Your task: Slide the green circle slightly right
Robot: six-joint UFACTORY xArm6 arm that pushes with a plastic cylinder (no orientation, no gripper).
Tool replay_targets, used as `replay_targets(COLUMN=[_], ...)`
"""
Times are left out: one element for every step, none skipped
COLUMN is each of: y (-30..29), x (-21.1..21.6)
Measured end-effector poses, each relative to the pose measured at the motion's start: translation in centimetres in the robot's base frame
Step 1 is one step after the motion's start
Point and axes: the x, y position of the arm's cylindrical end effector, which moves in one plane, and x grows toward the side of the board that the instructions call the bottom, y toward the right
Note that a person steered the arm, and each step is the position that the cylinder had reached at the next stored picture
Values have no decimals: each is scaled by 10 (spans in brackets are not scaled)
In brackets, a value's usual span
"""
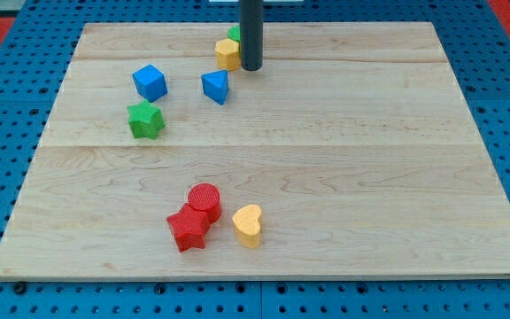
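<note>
The green circle (234, 34) shows only as a small green edge near the view's top, mostly hidden behind my rod and a yellow block (227, 54) that touches its lower side. My tip (251, 66) rests on the board just right of the yellow block and just below-right of the green circle.
A blue cube (150, 82) and a blue triangular block (215, 86) lie left of the tip. A green star (145, 120) sits below the cube. A red cylinder (204, 201), a red star (188, 229) and a yellow heart (248, 224) cluster near the wooden board's (370, 177) bottom.
</note>
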Motion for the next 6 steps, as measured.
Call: replay_targets(y=[-51, -84, -70, -46, 16, 61], x=[-5, -37, -42, -55, -63, -27])
